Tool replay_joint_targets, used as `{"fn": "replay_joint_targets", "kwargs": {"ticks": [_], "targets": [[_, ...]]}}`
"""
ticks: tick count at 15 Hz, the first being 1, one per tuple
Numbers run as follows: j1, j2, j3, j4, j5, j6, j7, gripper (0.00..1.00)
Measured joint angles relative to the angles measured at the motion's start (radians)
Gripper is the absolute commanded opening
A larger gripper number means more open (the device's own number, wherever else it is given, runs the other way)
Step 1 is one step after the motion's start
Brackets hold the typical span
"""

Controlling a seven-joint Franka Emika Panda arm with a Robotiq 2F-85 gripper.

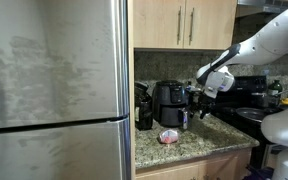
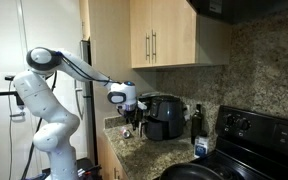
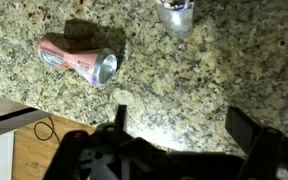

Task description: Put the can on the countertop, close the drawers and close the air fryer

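Note:
A pink can (image 3: 77,60) lies on its side on the speckled granite countertop (image 3: 184,90), open end toward the right; it also shows in an exterior view (image 1: 169,136). My gripper (image 3: 184,125) hangs above the counter, open and empty, with the can to its upper left in the wrist view. The black air fryer (image 1: 170,104) stands at the back of the counter, also seen in an exterior view (image 2: 164,116). My gripper (image 1: 206,95) is just beside the air fryer. No drawers show clearly.
A large steel refrigerator (image 1: 54,90) fills one side. A black stove (image 2: 246,145) stands beside the counter. A dark bottle (image 2: 197,120) is near the wall. The air fryer's shiny silver handle shows at the top of the wrist view. Wooden cabinets (image 2: 164,35) hang overhead.

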State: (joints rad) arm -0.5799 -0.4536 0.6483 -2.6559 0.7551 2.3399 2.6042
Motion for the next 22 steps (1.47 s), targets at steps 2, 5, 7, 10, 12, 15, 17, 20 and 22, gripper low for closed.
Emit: {"fn": "replay_joint_targets", "kwargs": {"ticks": [2, 5, 7, 10, 12, 15, 17, 20, 22], "targets": [[-0.001, 0.040, 0.005, 0.017, 0.001, 0.014, 0.000, 1.00], [-0.043, 0.037, 0.049, 0.019, -0.014, 0.018, 0.001, 1.00], [-0.106, 0.038, 0.133, 0.020, 0.002, 0.062, 0.001, 1.00], [-0.182, 0.050, 0.265, 0.029, 0.059, 0.178, 0.001, 1.00], [-0.189, 0.067, 0.313, 0.041, 0.113, 0.273, 0.001, 1.00], [-0.189, 0.082, 0.337, 0.051, 0.143, 0.324, 0.001, 1.00], [-0.189, 0.082, 0.336, 0.051, 0.143, 0.324, 0.001, 1.00], [-0.226, 0.081, 0.370, 0.051, 0.141, 0.326, 0.001, 1.00], [-0.303, 0.088, 0.446, 0.057, 0.141, 0.354, 0.001, 1.00]]}}
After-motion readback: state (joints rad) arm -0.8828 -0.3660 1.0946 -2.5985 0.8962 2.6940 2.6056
